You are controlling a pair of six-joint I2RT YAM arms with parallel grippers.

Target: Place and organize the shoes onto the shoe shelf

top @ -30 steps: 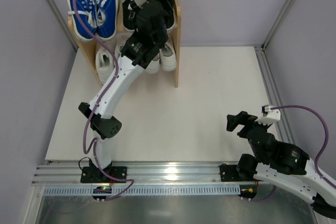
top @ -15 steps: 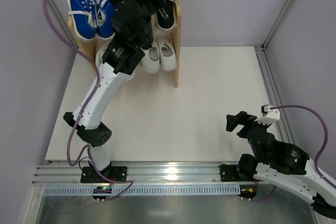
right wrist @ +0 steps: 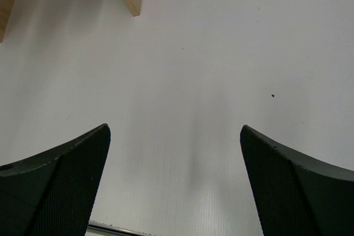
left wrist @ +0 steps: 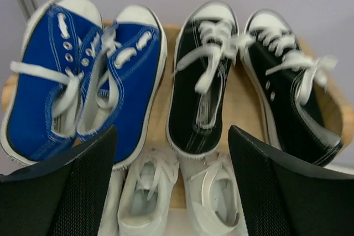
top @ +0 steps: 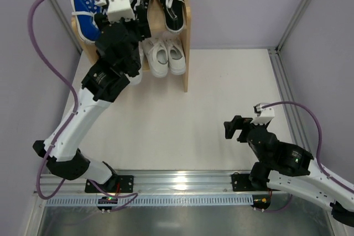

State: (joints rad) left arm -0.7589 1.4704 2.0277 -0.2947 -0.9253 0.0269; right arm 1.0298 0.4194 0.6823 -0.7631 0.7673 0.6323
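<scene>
Nearest, the right gripper [right wrist: 174, 127] hangs with fingers apart over the matte white table [right wrist: 221, 53]. Farther left, the left gripper [left wrist: 172, 130], its textured black fingers spread and empty, faces the pale wooden shoe shelf [top: 185, 64]. Blue canvas shoes [left wrist: 83, 75] and black shoes [left wrist: 249, 75] sit on top. White shoes [top: 163, 56] sit below, partly hidden by the arm.

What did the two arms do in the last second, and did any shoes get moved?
The left gripper, open and empty, swung left from above the black pair toward the blue pair, its arm folding back toward the left. The right gripper crept slightly left over the table. Both pairs and the shoe shelf stayed put.
</scene>
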